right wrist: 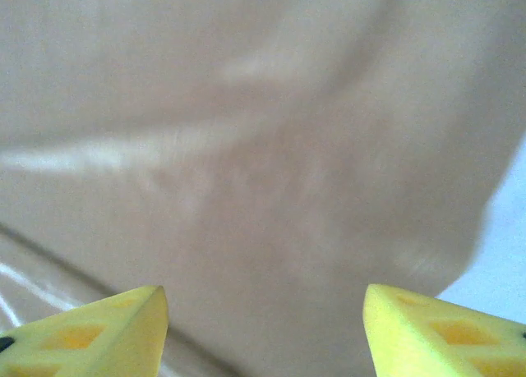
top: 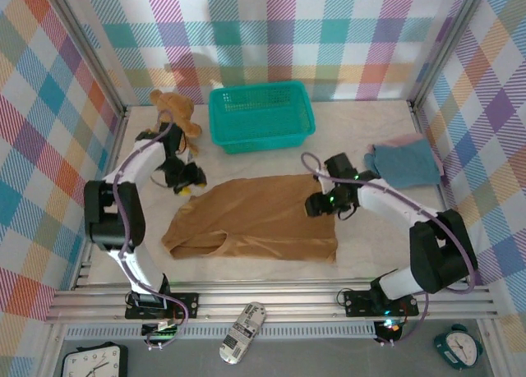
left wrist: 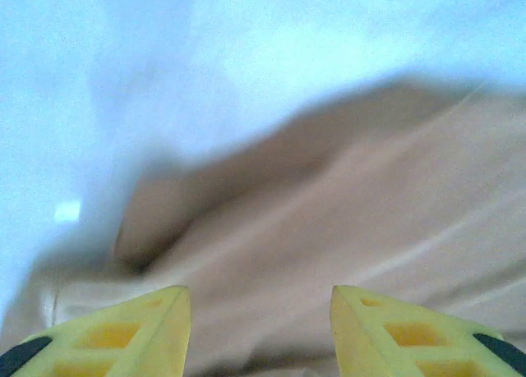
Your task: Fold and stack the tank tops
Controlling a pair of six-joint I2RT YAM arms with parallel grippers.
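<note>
While the blue top [top: 404,163] sits folded on the pink top [top: 408,137], the ochre top [top: 255,221] lies spread and unstacked, left fingers [left wrist: 123,332] and right fingers [right wrist: 90,332] released over it.

Seeing a teal mesh basket [top: 261,114] sitting at the far edge of the table [top: 362,124], a brown teddy bear [top: 174,110] lying just left of it.

Plain ochre brown tank top [top: 255,217], plain slate blue tank top [top: 404,163], teal mesh basket [top: 260,114], brown teddy bear [top: 174,110], walls [top: 49,106] in multicoloured pastel plaid.
</note>
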